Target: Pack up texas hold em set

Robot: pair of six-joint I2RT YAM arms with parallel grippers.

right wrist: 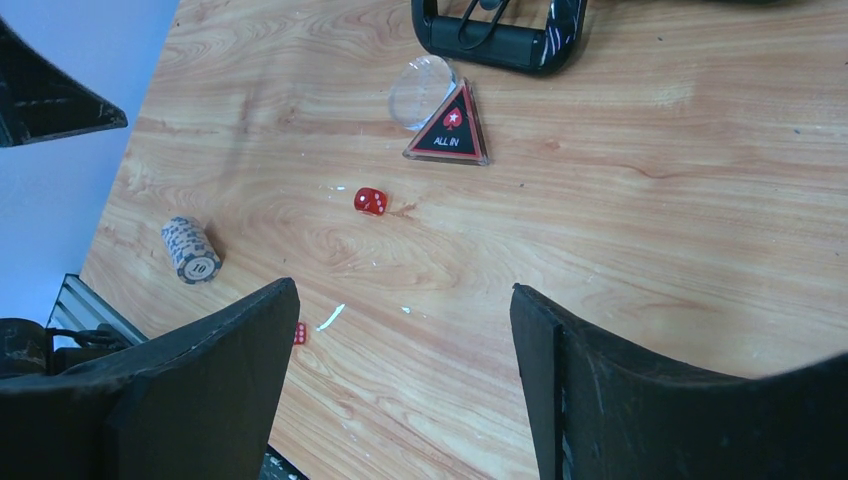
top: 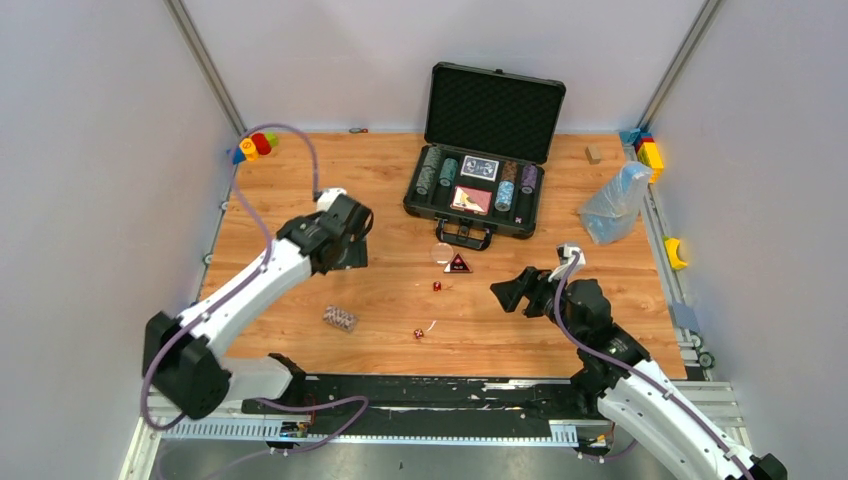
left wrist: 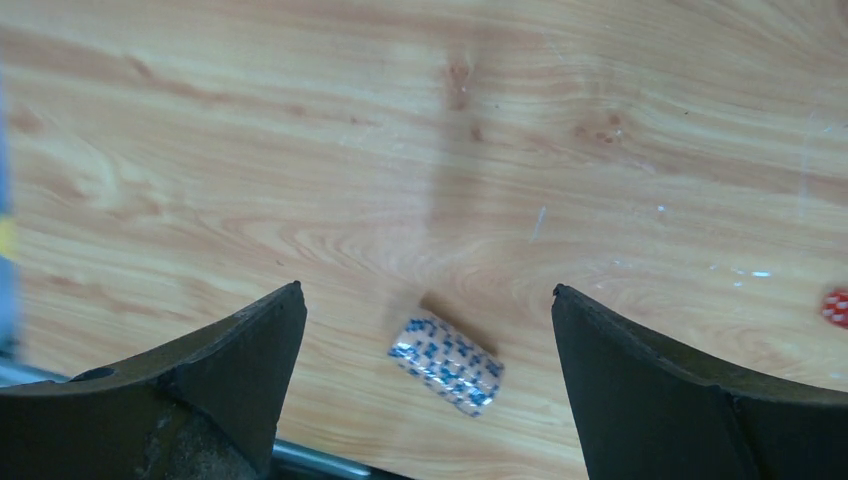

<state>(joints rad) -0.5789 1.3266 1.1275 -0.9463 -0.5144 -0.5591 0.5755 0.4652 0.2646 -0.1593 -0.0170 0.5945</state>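
Note:
The black case (top: pixel 487 110) lies open at the back of the table, with chip rolls (top: pixel 430 172) and card decks (top: pixel 479 168) in its foam. One loose striped chip roll (top: pixel 340 318) (left wrist: pixel 446 364) (right wrist: pixel 191 250) lies on the wood. My left gripper (top: pixel 347 250) (left wrist: pixel 425 290) hangs open above it, not touching. The triangular button (top: pixel 458 264) (right wrist: pixel 449 130) sits by a clear disc (top: pixel 441 252) (right wrist: pixel 420 92). Two red dice (top: pixel 437 286) (right wrist: pixel 371 201) lie nearby, the second one (top: pixel 418 333) (right wrist: pixel 299 334) closer to the arms. My right gripper (top: pixel 507 292) (right wrist: pixel 405 285) is open and empty.
A clear plastic bag (top: pixel 612 205) lies at the right. Toy blocks (top: pixel 255 146) sit in the back left corner, more blocks (top: pixel 648 150) in the back right. The case handle (right wrist: pixel 500 40) faces the button. A small wooden block (top: pixel 593 153) lies beside the case.

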